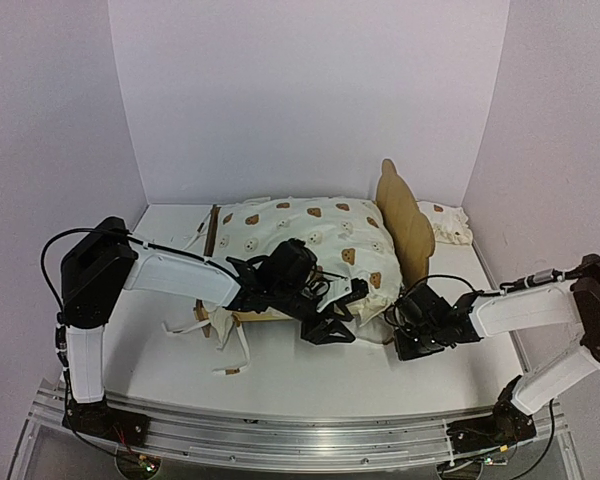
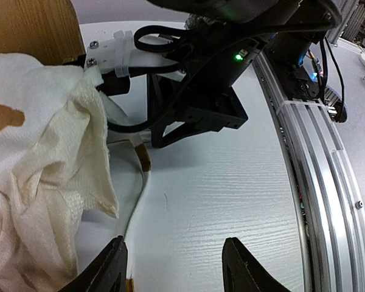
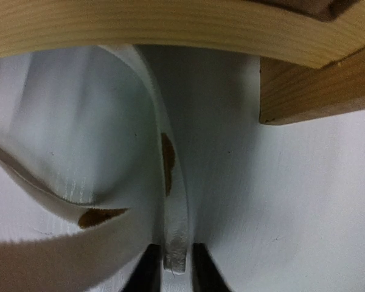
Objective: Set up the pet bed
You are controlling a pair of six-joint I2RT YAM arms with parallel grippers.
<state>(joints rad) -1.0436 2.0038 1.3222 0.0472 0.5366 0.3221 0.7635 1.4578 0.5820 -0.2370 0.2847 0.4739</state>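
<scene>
Centrally on the table (image 1: 310, 385) sits the pet bed (image 1: 405, 215), its headboard to the right and its base buried under a bear-print cushion (image 1: 300, 235). 1 pillow (image 1: 448, 222) lies behind the headboard. The left gripper (image 2: 176, 267) gapes over bare tabletop beside the cushion, holding nothing. The right gripper (image 3: 175, 267), near the bed's wooden rail, pinches a tie string (image 3: 170, 182).

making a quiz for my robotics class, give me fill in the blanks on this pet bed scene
The left gripper is ____, nothing between its fingers.
The right gripper pinches the bear-print cushion's cream ____.
In the top view, the pet bed's headboard stands ____ of that cushion.
Missing: open; tie string; right.
</scene>
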